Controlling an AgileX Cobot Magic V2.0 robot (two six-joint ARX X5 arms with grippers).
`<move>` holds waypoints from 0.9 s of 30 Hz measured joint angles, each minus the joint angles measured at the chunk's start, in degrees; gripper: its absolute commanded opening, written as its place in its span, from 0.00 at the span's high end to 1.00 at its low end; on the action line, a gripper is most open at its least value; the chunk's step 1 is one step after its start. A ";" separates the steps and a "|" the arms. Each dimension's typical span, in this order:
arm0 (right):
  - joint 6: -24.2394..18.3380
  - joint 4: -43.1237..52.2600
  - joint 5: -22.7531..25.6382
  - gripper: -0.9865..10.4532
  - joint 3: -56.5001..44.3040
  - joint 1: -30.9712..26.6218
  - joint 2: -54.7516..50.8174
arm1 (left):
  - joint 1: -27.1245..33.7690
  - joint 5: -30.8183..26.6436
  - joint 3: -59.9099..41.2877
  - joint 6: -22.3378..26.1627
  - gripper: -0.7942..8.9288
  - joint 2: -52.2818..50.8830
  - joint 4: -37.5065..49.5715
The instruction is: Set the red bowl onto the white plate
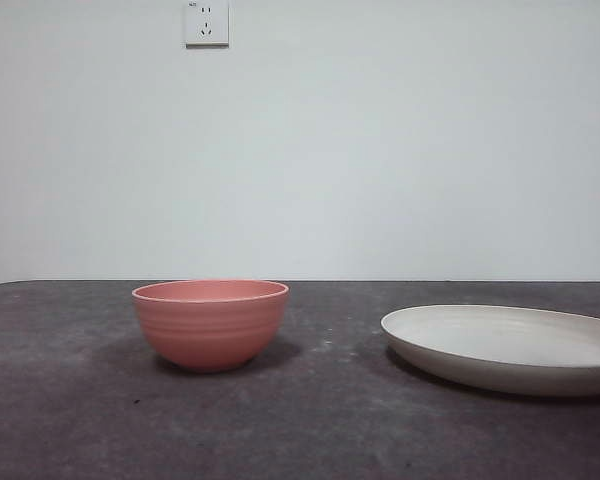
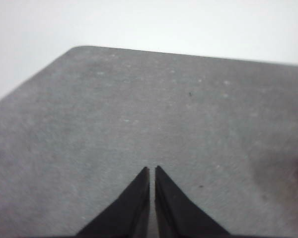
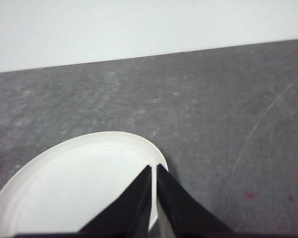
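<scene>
The red bowl [image 1: 211, 322] stands upright on the dark table, left of centre in the front view. The white plate [image 1: 507, 346] lies flat to its right, apart from it, and runs past the right edge. The plate also shows in the right wrist view [image 3: 69, 188], empty, below my right gripper [image 3: 154, 166], whose jaws are shut and hold nothing. My left gripper [image 2: 152, 168] is shut and empty over bare table; the bowl's edge just shows at the right of its view. Neither arm shows in the front view.
The dark grey table [image 1: 320, 430] meets a plain white wall with a power socket [image 1: 207, 22] high up. The table's far edge and a corner show in the left wrist view [image 2: 79, 49].
</scene>
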 measured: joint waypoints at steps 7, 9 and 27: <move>4.66 0.02 -0.46 0.90 0.00 0.00 0.00 | 0.00 0.04 -0.02 -14.53 0.90 0.00 0.00; 5.75 0.94 -1.62 0.90 0.00 0.02 0.00 | 0.00 0.76 0.00 -16.85 0.90 0.00 0.00; 11.43 -9.16 -2.75 0.90 17.22 0.02 4.22 | 0.00 11.89 17.59 -22.67 0.90 7.72 -10.29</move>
